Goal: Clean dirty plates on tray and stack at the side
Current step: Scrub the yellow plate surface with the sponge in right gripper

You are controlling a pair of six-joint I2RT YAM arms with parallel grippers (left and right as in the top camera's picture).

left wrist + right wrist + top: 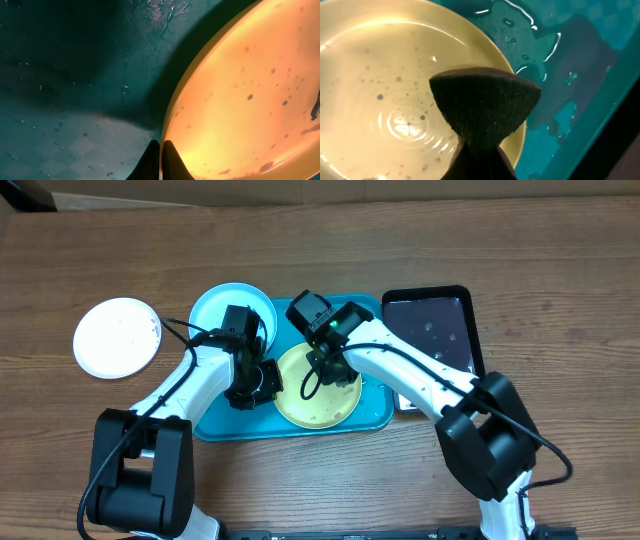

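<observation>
Left gripper (160, 147) is closed on the left rim of the pale yellow plate (240, 100), one finger on the tray side and one on the plate side, with the rim running into the slit between them. Right gripper (479, 152) is closed tight on a dark scrub pad (485, 105). The pad fans out above the jaws and hangs over the plate's right half near its rim; can't tell if it touches. The yellow plate sits mid-tray, with dark specks and a wet sheen in the bowl. The teal tray (240, 428) floor is wet, with puddles beside the plate. The light blue plate (225, 305) is at the tray's top-left corner, behind the left arm. The white plate (115, 337) is off the tray on the wooden table (560, 260), well to the left. A black tray (430, 320) is just beside the teal tray's right edge.
</observation>
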